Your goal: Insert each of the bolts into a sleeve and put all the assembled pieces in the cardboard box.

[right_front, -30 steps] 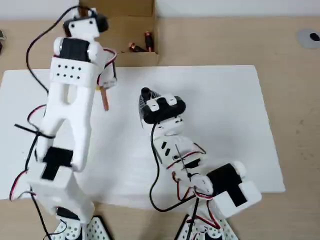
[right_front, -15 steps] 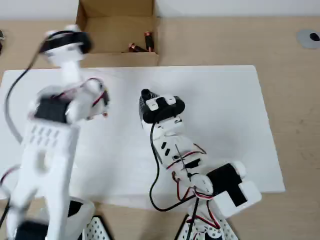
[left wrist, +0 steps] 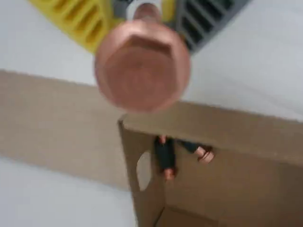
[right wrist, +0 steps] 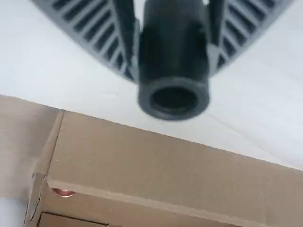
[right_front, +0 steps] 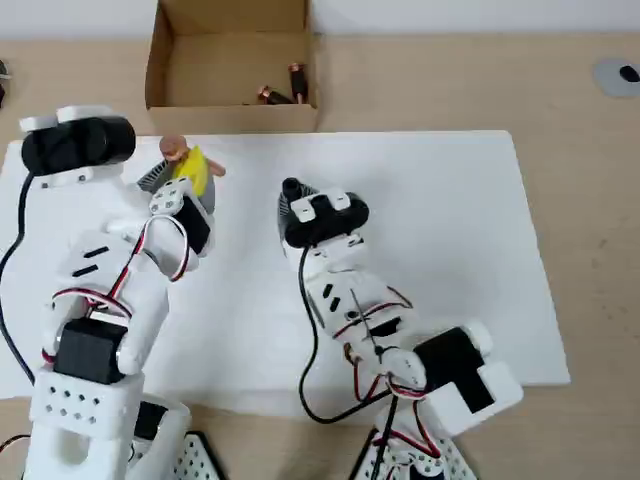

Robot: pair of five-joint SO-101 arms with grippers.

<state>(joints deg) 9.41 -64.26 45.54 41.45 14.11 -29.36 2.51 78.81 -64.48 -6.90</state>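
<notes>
Up in the upper left of the high view, the left gripper is clamped on a copper bolt, gripping its shank between a yellow finger and a grey finger. The bolt's rounded head sticks out beyond the fingertips, over the top edge of the white sheet, just below the cardboard box. In the left wrist view the head sits large at top centre, in front of the box's near wall.

Near the middle of the high view, the right gripper is closed around a black sleeve. In the right wrist view its hollow open end sits at top centre, between two dark ribbed fingers, with the white sheet beneath it and the brown box wall across the lower half. Bolt and sleeve are well apart, each held by its own arm.

The box sits at top centre-left on the wooden table, touching the sheet's top edge. In its lower right corner lie two assembled pieces, black with copper ends, close together
</notes>
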